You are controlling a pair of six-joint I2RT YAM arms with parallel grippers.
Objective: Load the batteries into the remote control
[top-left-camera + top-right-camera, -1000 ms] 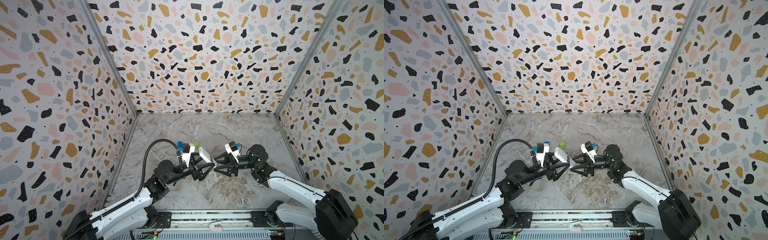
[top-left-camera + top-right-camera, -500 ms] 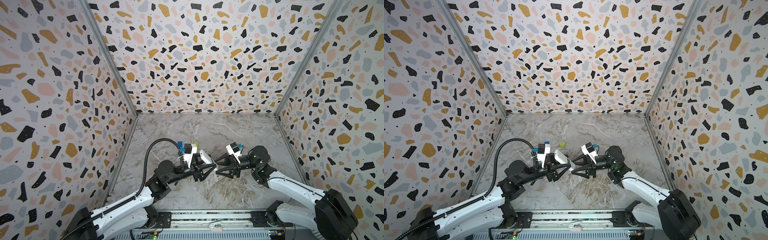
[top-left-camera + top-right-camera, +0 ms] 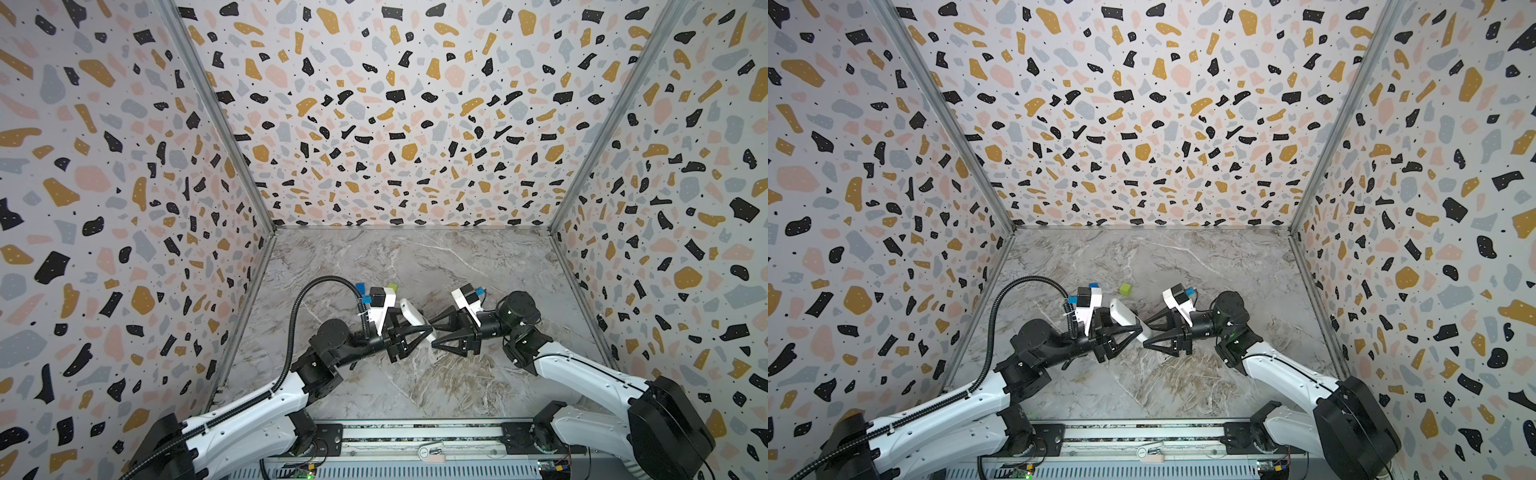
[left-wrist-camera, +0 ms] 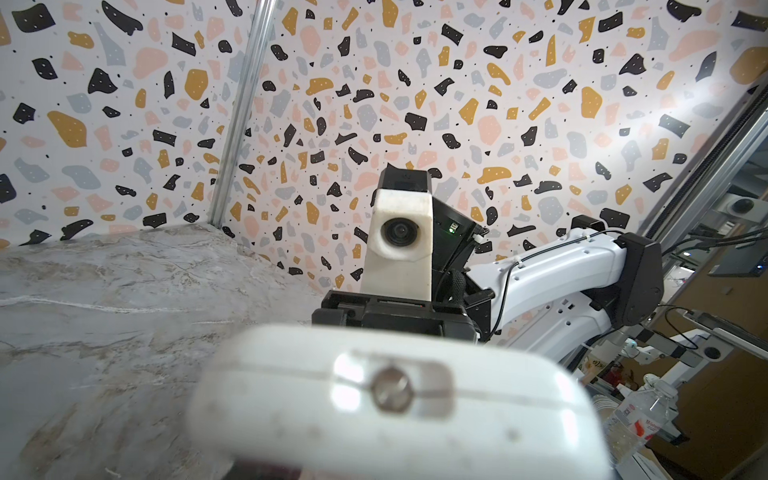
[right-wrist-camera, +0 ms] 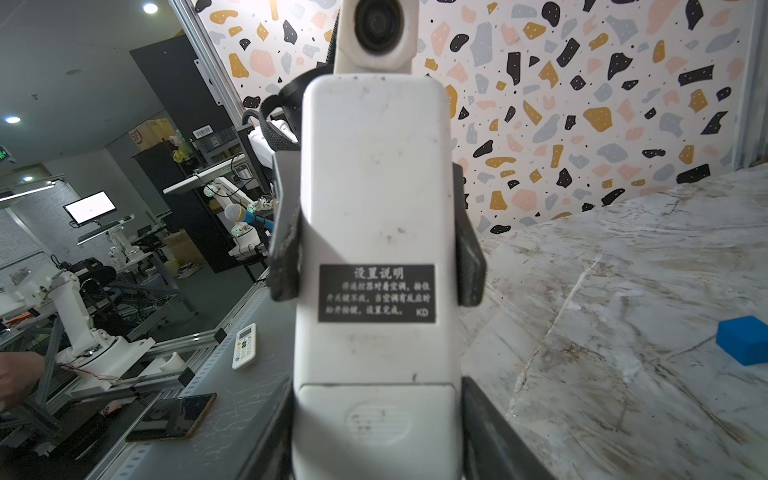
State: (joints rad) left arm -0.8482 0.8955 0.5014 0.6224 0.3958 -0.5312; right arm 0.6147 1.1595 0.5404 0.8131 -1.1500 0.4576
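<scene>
The remote control is held in the air between my two arms, its labelled white back facing the right wrist camera. My left gripper is shut on it, its fingers pressed against both long sides at mid-length. The remote's top end fills the bottom of the left wrist view. My right gripper is open, with the remote's cover end still between its spread jaws. The batteries are out of view.
A green cube lies on the marble floor behind the grippers. A blue cube sits on the floor behind my left gripper. Patterned walls close the left, back and right sides.
My left gripper has moved in and its jaws have closed on the remote's sides. My right gripper's jaws have widened around the remote's end.
</scene>
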